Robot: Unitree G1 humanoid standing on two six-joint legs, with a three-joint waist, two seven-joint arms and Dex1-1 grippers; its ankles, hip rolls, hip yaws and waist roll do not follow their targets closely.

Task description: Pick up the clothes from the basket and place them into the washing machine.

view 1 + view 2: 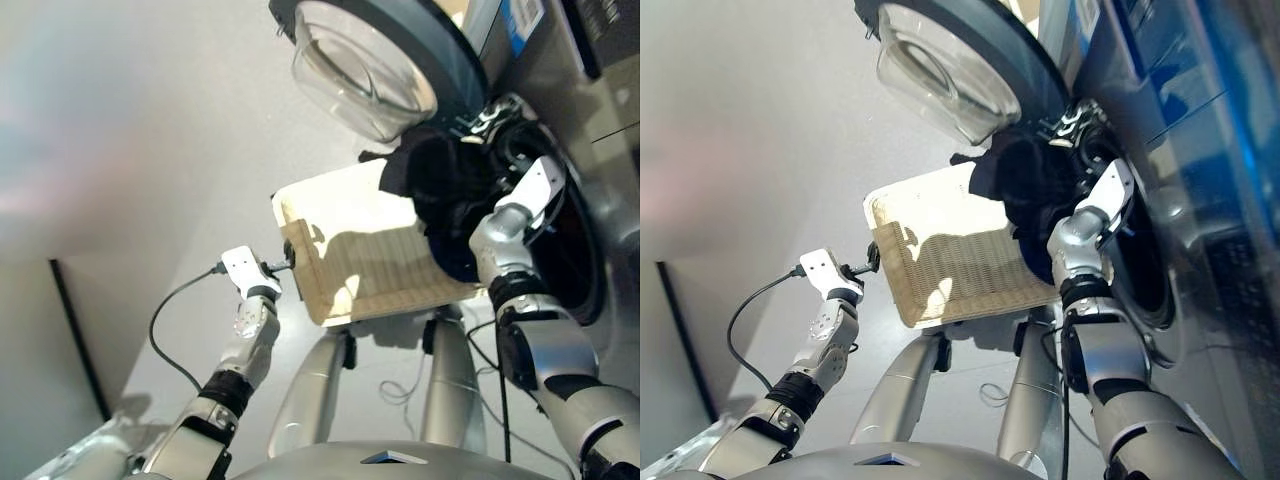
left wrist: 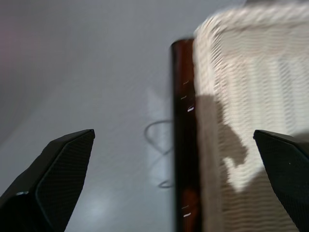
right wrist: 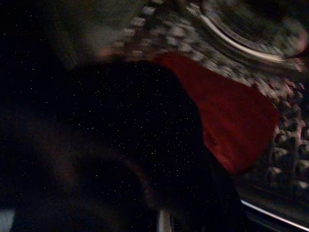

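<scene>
Cream woven wicker marks the basket (image 1: 350, 255), a shallow tray whose bare floor catches sunlight and the shadow of an arm. The left claw (image 1: 288, 256) sits at the basket's left rim, its two black fingers (image 2: 53, 183) spread wide with the rim and a dark brown bar (image 2: 183, 135) between them, neither finger touching. At the basket's far right corner, a bundle of dark clothes (image 1: 440, 195), black and navy, hangs at the mouth of the washing machine (image 1: 585, 130), partly over the basket's edge and partly inside the porthole. The right arm reaches into that opening; the right claw is buried among the cloth, and whether it grips anything cannot be told. The right wrist view shows dark fabric close up, a red-orange garment (image 3: 231, 121) lying beyond it against the perforated steel drum (image 3: 285, 145). The clear glass door (image 1: 365, 65) stands swung open above the basket. A black cable (image 1: 170, 320) trails from the left wrist.
</scene>
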